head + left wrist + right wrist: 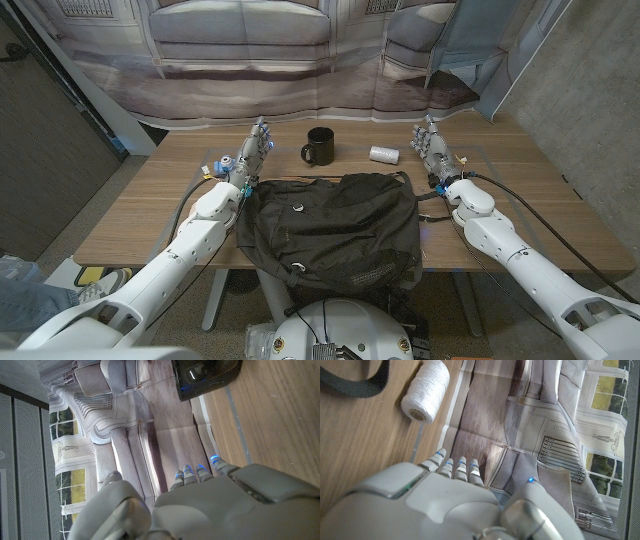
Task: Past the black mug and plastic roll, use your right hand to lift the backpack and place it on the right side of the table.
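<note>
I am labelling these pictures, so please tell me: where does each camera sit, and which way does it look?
Head view: on the robot's head, looking down at the table, backpack, both arms.
Left wrist view: on the left wrist, past the left hand toward the black mug and backdrop.
Right wrist view: on the right wrist, past the right hand toward the white roll.
Shared: head and left wrist views both show the mug.

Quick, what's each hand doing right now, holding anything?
Left hand: open, fingers extended, holding nothing, left of the backpack.
Right hand: open, fingers extended, holding nothing, right of the backpack.
</note>
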Robot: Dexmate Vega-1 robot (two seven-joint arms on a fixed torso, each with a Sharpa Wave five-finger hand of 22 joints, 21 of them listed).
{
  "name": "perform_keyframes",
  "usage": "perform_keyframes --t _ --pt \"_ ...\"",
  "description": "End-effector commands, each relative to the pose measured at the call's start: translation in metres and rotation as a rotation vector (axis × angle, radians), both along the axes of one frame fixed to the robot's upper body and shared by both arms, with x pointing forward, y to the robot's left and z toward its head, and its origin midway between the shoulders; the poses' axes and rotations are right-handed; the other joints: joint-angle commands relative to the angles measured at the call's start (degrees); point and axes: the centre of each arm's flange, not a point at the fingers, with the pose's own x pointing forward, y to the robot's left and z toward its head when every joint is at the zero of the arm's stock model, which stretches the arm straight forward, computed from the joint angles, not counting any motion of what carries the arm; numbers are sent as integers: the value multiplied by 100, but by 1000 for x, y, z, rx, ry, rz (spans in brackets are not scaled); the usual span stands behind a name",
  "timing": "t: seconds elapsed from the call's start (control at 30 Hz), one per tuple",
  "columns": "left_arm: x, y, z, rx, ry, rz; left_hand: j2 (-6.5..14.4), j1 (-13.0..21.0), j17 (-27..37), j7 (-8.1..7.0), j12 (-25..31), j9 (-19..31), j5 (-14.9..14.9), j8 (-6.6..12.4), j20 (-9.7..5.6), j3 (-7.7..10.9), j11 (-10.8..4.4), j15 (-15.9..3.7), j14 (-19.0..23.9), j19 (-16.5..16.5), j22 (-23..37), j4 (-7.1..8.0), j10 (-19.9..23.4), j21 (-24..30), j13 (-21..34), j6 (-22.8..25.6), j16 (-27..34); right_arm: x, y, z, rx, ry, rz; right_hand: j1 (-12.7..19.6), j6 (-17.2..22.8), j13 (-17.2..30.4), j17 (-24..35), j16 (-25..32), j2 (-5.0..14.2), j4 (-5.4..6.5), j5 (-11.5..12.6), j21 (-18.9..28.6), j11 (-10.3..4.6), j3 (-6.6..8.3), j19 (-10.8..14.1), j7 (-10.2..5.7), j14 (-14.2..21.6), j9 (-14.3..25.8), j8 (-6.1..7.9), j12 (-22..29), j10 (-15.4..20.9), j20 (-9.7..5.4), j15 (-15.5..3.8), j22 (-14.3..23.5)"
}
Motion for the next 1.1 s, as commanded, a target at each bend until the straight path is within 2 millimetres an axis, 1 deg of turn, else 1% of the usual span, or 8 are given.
perform_keyframes --t 0.03,0.23,0.43,0.5,0.57,0.63,0.9,1.1 --pt "-3 -5 -1 -11 16 -5 18 65 8 4 20 23 39 37 -246 -11 17 9 -59 -62 12 33 -49 37 21 -40 29 2 -1 -1 6 10 3 83 7 17 31 20 2 14 31 40 49 8 7 47 -33 27 23 16 28 -243 15 16" --pt "-3 -6 0 -16 17 -12 31 75 9 6 14 23 47 33 -243 -13 20 21 -60 -65 12 30 -54 33 21 -40 25 2 -1 0 10 9 0 104 16 18 31 15 13 3 29 39 40 12 20 55 -22 28 18 15 41 -242 15 16" --pt "-3 -2 1 1 23 0 42 84 9 9 13 23 54 33 -233 -14 19 27 -55 -68 13 27 -49 29 21 -32 25 3 0 -1 2 15 -2 128 36 19 31 11 25 -10 27 34 42 17 27 69 -10 28 18 13 53 -240 10 16" --pt "-3 -1 2 27 27 53 48 89 9 13 13 24 57 32 -231 -14 33 26 -50 -70 13 26 -43 27 22 -31 26 2 1 -1 -2 17 -5 135 36 19 31 11 28 -13 26 33 38 18 28 69 -5 29 15 13 58 -239 10 17" --pt "-1 -1 1 4 31 10 54 95 9 11 15 24 61 31 -223 -14 33 23 -41 -69 13 24 -33 26 22 -31 29 1 1 -1 -4 16 -6 143 45 19 31 11 32 -18 25 32 39 20 32 66 2 29 16 17 72 -238 10 17" --pt "-2 -1 2 6 27 22 60 100 9 12 19 24 64 34 -220 -14 30 26 -32 -68 13 22 -19 25 22 -20 31 0 2 -1 -7 13 -5 151 49 19 31 9 35 -22 25 30 42 21 33 65 3 29 15 18 81 -237 10 17" --pt "-1 -2 7 29 32 17 93 131 10 25 27 25 81 45 -196 -13 67 39 0 -47 15 13 25 27 23 29 36 -9 6 1 -17 -16 -6 196 69 20 31 8 56 -46 18 28 27 31 59 64 41 30 8 15 104 -225 17 17" --pt "-2 -1 6 38 32 18 108 146 10 27 22 26 88 53 -175 -14 65 50 8 -54 16 9 26 21 23 62 35 -20 10 3 -20 -47 -7 227 91 21 31 3 70 -63 13 31 55 37 88 63 54 31 7 22 143 -222 15 18"
